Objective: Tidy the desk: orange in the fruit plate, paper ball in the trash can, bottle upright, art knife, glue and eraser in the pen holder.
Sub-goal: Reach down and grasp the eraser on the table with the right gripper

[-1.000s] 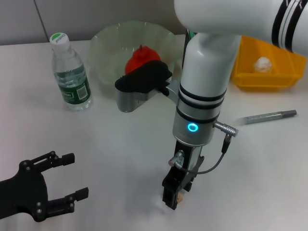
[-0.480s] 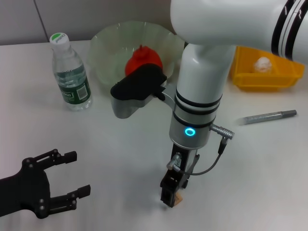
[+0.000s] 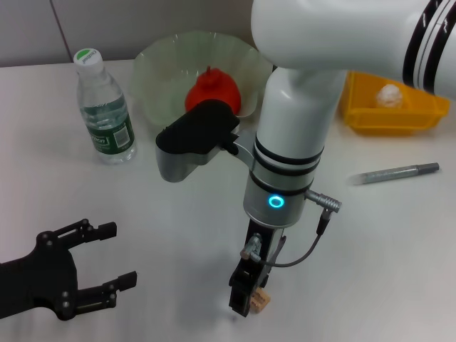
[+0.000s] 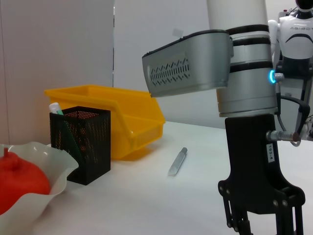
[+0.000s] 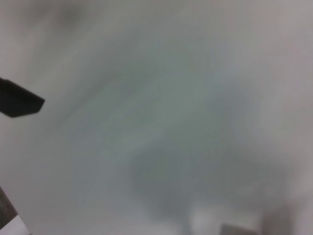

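Observation:
My right gripper (image 3: 244,305) points down at the table's front middle, part open at a small tan eraser (image 3: 261,301) that sticks out beside its tips; it also shows in the left wrist view (image 4: 261,226). My left gripper (image 3: 114,255) is open and empty at the front left. The orange (image 3: 211,88) lies in the pale green fruit plate (image 3: 153,68). The bottle (image 3: 105,107) stands upright at the back left. The paper ball (image 3: 390,95) lies in the yellow bin (image 3: 370,117). The grey art knife (image 3: 395,173) lies on the table at the right. The black mesh pen holder (image 4: 80,144) holds a glue stick (image 4: 55,107).
My right arm's large forearm (image 3: 292,142) hangs over the table's middle and hides the pen holder in the head view. Bare white table (image 3: 157,235) lies between the two grippers. The right wrist view shows mostly blurred table.
My right gripper has shifted a little left and toward the front edge, and the eraser has stayed about where it was. The left gripper has barely moved.

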### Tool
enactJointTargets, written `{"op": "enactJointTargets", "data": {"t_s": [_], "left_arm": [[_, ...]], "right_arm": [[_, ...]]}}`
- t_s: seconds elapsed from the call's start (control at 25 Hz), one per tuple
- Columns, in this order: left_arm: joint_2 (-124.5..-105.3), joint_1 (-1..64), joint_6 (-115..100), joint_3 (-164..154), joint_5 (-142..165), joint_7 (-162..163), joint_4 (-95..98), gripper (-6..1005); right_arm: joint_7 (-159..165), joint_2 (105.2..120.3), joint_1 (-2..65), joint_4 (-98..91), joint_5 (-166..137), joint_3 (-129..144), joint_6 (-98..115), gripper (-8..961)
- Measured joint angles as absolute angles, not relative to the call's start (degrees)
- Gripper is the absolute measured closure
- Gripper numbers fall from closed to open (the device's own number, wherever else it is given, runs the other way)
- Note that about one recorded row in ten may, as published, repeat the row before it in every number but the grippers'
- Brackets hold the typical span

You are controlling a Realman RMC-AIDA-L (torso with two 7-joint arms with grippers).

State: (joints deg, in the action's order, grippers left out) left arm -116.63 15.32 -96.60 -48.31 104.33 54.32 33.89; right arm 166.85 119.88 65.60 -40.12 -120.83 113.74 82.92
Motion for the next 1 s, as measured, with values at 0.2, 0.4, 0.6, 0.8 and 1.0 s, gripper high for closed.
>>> {"op": "enactJointTargets", "data": {"t_s": [0.2,0.4,0.6,0.8,1.0], "left_arm": [[-116.63,15.8,-96.2,-48.4,104.3,54.3,33.6,188],[-116.63,15.9,-96.2,-48.4,104.3,54.3,33.6,188],[-116.7,16.1,-96.1,-48.4,104.3,54.3,33.6,188],[-116.78,16.2,-95.9,-48.4,104.3,54.3,33.6,188],[-116.87,16.3,-95.6,-48.4,104.3,54.3,33.6,188]], "right_arm": [[166.8,119.88,65.6,-39.9,-120.8,113.9,82.7,389],[166.8,119.88,65.6,-40.2,-120.8,115.4,82.6,389],[166.8,119.88,65.7,-40.2,-120.7,115.2,82.5,423],[166.8,119.88,65.7,-40.3,-120.7,115.3,82.1,524],[166.7,119.88,65.7,-40.3,-120.4,115.4,82.0,550]]}}
